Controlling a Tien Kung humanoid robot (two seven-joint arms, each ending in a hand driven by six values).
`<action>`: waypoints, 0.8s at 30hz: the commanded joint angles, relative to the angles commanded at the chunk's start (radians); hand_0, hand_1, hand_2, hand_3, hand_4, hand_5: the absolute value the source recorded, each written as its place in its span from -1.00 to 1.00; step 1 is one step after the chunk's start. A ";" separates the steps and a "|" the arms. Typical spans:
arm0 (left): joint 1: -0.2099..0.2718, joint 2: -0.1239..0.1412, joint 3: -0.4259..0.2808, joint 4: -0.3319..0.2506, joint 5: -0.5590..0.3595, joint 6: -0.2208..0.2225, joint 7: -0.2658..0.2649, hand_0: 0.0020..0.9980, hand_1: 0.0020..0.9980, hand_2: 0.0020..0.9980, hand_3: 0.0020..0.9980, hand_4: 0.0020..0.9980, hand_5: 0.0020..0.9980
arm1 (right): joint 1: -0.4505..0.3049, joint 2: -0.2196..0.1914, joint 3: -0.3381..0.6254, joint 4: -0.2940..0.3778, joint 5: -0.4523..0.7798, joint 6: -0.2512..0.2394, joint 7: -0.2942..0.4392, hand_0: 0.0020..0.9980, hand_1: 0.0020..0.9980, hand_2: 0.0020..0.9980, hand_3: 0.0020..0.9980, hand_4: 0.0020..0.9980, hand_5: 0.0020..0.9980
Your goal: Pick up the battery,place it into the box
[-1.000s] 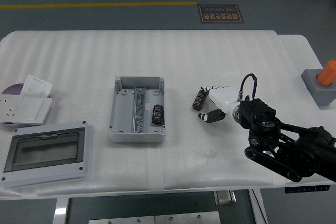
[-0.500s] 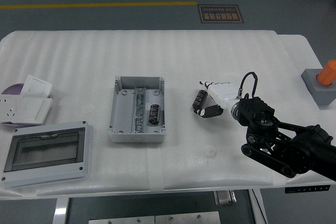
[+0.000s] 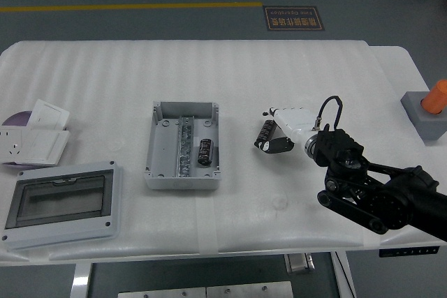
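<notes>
White foam padding covers the table (image 3: 105,75), and the work sits at its middle and right. The right hand (image 3: 283,130) reaches in from the lower right, its fingers (image 3: 278,147) partly curled and set against the battery (image 3: 265,135), which lies on the padding just left of the pale palm. Whether the fingers have closed on it or only touch it, I cannot tell — the battery appears to rest on the surface, not lifted. The left hand is not in sight.

Risk, as I judge it: the battery is a small, smooth cylinder lying on its side, and a finger pressing from one flank could roll it away rather than trap it. A shallow pinch might also let it slip out on the lift. The soft, ribbed padding may give under the fingertips and spoil the contact.

The battery itself is dark, short and cylindrical, with dark ends, lying roughly along the near-to-far line of the table.

The grey box (image 3: 183,146) stands open well to the left of the hand; a second battery (image 3: 205,152) of like appearance already lies in its right compartment, beside a central rail. The transparent-windowed lid (image 3: 61,202) lies apart at the near left — clear of the path.
</notes>
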 joint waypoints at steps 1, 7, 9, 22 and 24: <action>0.000 0.000 -0.001 0.000 0.001 0.000 0.000 0.24 0.28 0.03 0.11 0.14 -0.32 | -0.001 0.000 -0.001 0.000 -0.003 -0.004 0.002 0.42 0.34 0.31 0.60 0.52 0.09; 0.000 -0.002 -0.003 0.000 0.002 0.001 -0.001 0.24 0.28 0.03 0.11 0.14 -0.31 | -0.003 -0.002 -0.002 0.003 -0.010 -0.029 0.015 0.34 0.25 0.17 0.39 0.23 -0.18; 0.000 -0.002 -0.005 0.000 0.003 0.001 -0.001 0.24 0.28 0.03 0.11 0.15 -0.30 | -0.003 -0.002 -0.004 0.001 -0.011 -0.034 0.018 0.29 0.22 0.12 0.37 0.19 -0.20; -0.001 -0.002 0.000 0.000 0.000 0.005 -0.005 0.24 0.28 0.03 0.12 0.16 -0.29 | -0.004 0.002 -0.030 -0.003 -0.029 -0.045 0.025 0.25 0.19 0.09 0.36 0.20 -0.19; -0.001 -0.002 0.001 0.000 -0.001 0.006 -0.005 0.24 0.28 0.03 0.12 0.16 -0.29 | -0.006 -0.003 -0.020 0.014 -0.034 -0.048 0.024 0.25 0.19 0.09 0.36 0.20 -0.19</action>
